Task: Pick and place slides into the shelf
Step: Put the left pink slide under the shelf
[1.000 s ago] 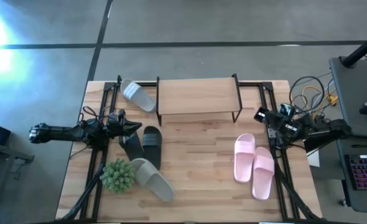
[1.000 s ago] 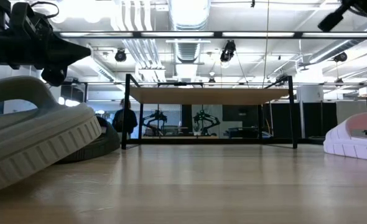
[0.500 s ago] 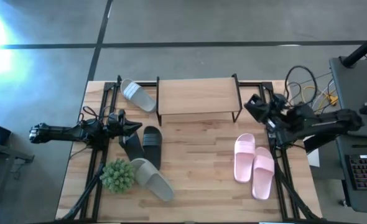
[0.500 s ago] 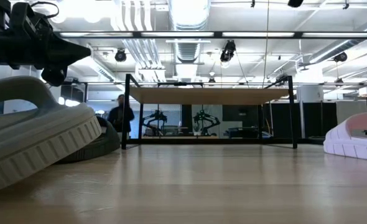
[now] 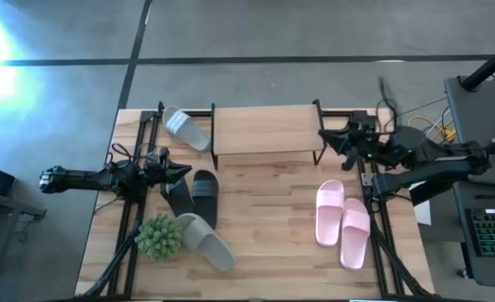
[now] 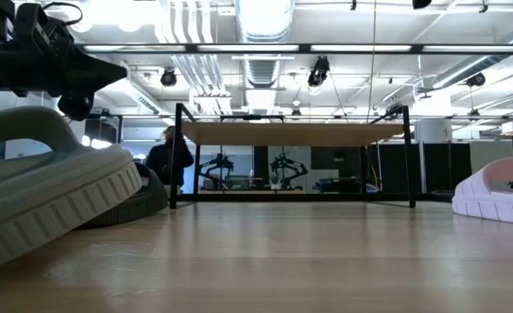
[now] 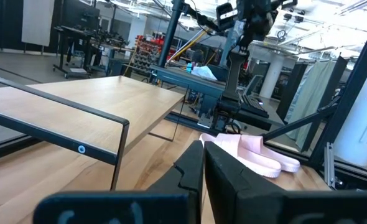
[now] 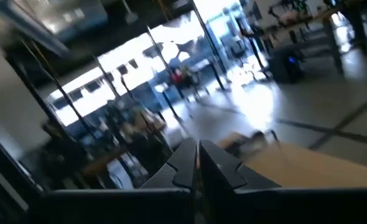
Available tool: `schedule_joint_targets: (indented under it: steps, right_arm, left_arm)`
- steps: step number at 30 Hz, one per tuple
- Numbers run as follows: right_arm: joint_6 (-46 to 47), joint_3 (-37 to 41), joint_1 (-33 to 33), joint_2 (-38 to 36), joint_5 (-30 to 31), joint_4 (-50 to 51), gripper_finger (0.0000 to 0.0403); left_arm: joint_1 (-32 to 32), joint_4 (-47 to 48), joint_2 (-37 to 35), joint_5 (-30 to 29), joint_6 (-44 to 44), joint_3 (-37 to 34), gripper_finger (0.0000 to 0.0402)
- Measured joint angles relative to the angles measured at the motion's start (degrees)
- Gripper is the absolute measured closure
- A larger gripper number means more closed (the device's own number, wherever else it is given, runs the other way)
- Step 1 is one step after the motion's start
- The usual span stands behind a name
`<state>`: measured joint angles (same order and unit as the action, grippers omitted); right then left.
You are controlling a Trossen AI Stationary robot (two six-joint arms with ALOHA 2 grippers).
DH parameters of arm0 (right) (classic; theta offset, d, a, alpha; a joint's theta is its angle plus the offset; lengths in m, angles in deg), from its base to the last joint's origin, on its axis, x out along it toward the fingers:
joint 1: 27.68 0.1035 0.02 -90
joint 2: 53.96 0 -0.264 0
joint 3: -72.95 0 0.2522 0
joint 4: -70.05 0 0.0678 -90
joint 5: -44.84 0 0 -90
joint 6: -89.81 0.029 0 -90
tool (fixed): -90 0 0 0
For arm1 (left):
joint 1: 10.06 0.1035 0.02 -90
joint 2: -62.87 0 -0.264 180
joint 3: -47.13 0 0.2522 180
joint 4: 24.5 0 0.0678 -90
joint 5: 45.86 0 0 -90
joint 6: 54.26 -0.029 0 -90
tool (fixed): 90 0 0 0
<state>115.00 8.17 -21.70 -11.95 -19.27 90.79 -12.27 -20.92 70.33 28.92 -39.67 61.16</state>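
Note:
The shelf [image 5: 264, 128], a pale wooden board on thin black legs, stands at the table's far middle. Left of it lies one grey-white slide [image 5: 185, 127]. Another [image 5: 205, 241] rests sole down near the front. Two black slides [image 5: 204, 195] lie side by side at the left. A pink pair [image 5: 341, 222] lies flat at the right. My left gripper [image 5: 187, 171] hovers shut, level, just beyond the black slides. My right gripper [image 5: 323, 136] is shut, raised above the shelf's right end, and holds nothing.
A green spiky plant ball [image 5: 158, 236] sits at the front left beside the grey-white slide. Black frame rails run along both table sides. A desk with cables and a keyboard [image 5: 491, 235] stands off the right edge. A person [image 6: 169, 161] shows in the room behind the shelf.
My right gripper has risen and swung toward the table's left and far edge, from beside the pink slides to the shelf's right end, turning as it went; it stays shut. The person in the background has shifted slightly.

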Motion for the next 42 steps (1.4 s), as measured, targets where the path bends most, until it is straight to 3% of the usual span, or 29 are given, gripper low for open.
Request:
schedule_joint_targets:
  steps: [4, 9, 14, 19, 27, 30, 42]
  right_arm:
    - [4.12, -6.21, -0.01, 3.67, 4.14, 18.93, 0.039]
    - [12.42, -13.4, 0.0, 10.58, 4.21, 40.43, 0.039]
    - [14.88, -18.3, 0.0, 18.06, 3.99, 52.84, 0.0389]
    - [14.88, -21.57, 0.37, 24.37, 0.8, 59.12, 0.0357]
    - [17.77, -26.31, 1.68, 31.65, 0.73, 70.99, 0.0239]
    - [18.46, -27.05, 2.44, 33.23, 0.26, 74.85, 0.0213]
    - [23.72, -27.24, 15.06, 34.21, -0.59, 76.99, 0.0218]
  left_arm:
    - [-0.01, -0.01, -0.07, 0.0, 0.02, 0.0, 0.0402]
    - [0.0, -0.02, 0.02, 0.0, 0.02, 0.0, 0.0402]
    - [-0.01, 0.0, -0.03, 0.0, 0.02, 0.0, 0.0402]
    - [-0.02, 0.04, 0.05, 0.02, 0.0, 0.0, 0.0402]
    - [-0.02, -0.05, -0.02, 0.02, 0.02, 0.0, 0.0402]
    - [0.0, -0.03, -0.01, 0.0, 0.02, 0.0, 0.0402]
    - [0.0, 0.04, 0.02, 0.0, 0.0, 0.0, 0.0402]
